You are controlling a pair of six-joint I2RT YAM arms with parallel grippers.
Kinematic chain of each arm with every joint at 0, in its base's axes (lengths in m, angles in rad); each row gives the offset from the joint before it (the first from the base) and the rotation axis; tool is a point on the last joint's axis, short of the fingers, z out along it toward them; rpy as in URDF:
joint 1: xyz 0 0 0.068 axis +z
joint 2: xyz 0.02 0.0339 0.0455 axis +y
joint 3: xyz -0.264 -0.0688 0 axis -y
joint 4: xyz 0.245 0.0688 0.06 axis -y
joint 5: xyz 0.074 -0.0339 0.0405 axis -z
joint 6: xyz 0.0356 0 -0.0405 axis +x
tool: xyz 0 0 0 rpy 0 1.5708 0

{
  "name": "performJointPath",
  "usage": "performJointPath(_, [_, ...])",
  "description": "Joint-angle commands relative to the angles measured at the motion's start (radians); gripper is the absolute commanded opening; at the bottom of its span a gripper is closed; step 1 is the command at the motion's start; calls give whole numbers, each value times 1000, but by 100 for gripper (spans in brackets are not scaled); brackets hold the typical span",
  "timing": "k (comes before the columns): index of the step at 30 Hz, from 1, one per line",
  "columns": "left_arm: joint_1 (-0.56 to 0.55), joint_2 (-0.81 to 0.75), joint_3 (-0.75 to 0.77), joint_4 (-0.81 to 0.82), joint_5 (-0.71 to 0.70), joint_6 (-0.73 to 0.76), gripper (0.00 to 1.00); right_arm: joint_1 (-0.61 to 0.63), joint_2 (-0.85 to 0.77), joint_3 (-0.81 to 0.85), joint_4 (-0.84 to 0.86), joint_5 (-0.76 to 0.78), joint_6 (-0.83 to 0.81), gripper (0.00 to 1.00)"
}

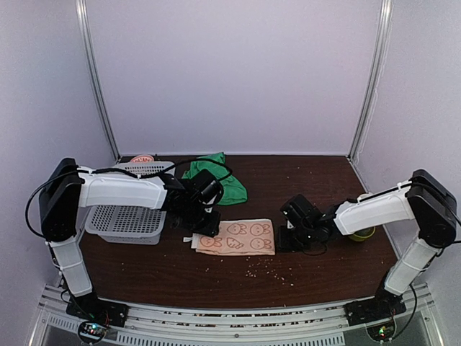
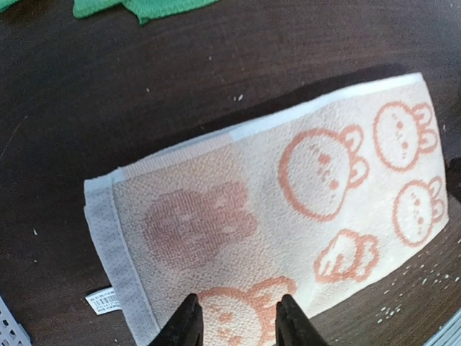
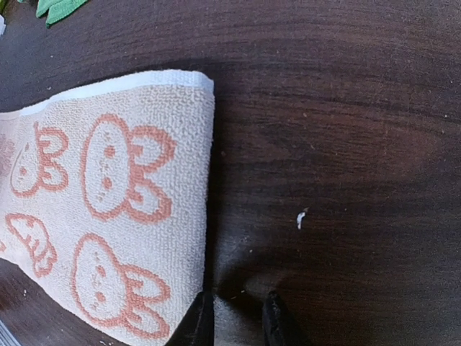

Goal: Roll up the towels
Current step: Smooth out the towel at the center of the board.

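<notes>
Pinkish-beige bunny-print towel [image 1: 241,238], flat.
Your left fingers [image 2: 184,328] apart over its left end; right fingers [image 3: 277,328] slightly apart, just off its right end.

L pincer [image 2: 238,300], R pincer [image 3: 238,296]: both lowered, jaws part-open.

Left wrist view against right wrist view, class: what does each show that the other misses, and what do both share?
Only the left wrist view shows the printed towel at its hemmed end, its label and a faded figure. Only the right wrist view shows the wide stretch of bare table past the towel's opposite edge. Both show orange rabbits, part of the green towel, and a claw below: left claw, right claw.
</notes>
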Motion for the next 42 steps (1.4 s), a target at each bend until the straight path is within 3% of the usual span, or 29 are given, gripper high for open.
performJointPath(1, [4, 13, -61, 76, 70, 36, 33, -12, -38, -54, 4, 16, 17, 28])
performJointPath(8, [3, 71, -102, 133, 99, 32, 27, -5, -154, -17, -10, 21, 25, 45])
performJointPath(13, [3, 75, -137, 147, 86, 29, 27, 39, -198, 43, 31, -38, 7, 44])
performJointPath(19, [2, 66, -144, 168, 91, 25, 28, 51, -72, 97, 194, -204, 85, 37])
performJointPath(27, [-5, 64, -170, 187, 85, 15, 36, 15, 78, 49, 163, -159, 135, 35])
performJointPath(35, [-5, 52, -204, 192, 88, 18, 37, -10, 16, -30, 138, -136, 96, 36])
performJointPath(42, [-6, -73, -98, 110, 102, 66, 52, -12, -154, 18, 49, -122, 20, 42])
